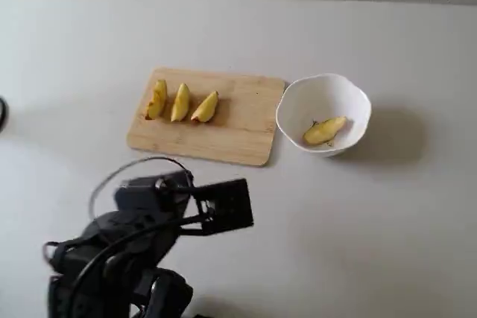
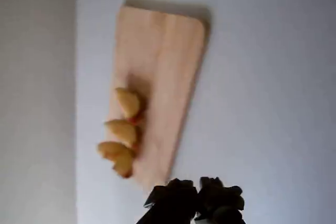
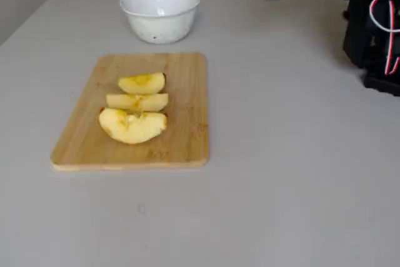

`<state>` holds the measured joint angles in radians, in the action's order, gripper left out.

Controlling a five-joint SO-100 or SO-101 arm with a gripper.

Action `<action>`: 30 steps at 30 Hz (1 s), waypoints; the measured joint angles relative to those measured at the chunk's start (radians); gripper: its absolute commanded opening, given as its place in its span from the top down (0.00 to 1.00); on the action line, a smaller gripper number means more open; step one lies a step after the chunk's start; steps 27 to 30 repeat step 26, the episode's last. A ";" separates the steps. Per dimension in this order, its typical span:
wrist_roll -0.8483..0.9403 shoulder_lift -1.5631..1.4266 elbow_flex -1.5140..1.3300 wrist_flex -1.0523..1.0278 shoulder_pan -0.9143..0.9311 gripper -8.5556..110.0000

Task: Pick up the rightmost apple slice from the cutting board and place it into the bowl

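A pale yellow-green apple slice (image 1: 325, 130) lies inside the white bowl (image 1: 356, 102), which stands just right of the cutting board (image 1: 242, 128) in a fixed view. Three more wedges sit in a row on the board's left half, the rightmost (image 1: 205, 107) more orange-yellow. My gripper (image 1: 237, 203) hovers in front of the board, well clear of it, with nothing held. In the wrist view its dark fingertips (image 2: 176, 195) appear pressed together at the bottom edge, below the board (image 2: 168, 56). The bowl (image 3: 160, 14) hides its contents in the other fixed view.
The black arm body (image 1: 119, 258) fills the lower left corner of a fixed view. In the other fixed view the arm base with red wires (image 3: 375, 29) stands at the upper right. A bare grey tabletop (image 1: 373, 243) surrounds the board and bowl.
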<state>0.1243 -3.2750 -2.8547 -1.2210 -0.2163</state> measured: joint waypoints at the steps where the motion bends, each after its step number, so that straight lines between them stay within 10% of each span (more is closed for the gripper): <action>1: -0.008 0.006 -0.044 0.003 0.005 0.93; 30: -0.040 -0.008 -0.137 0.003 -0.005 0.93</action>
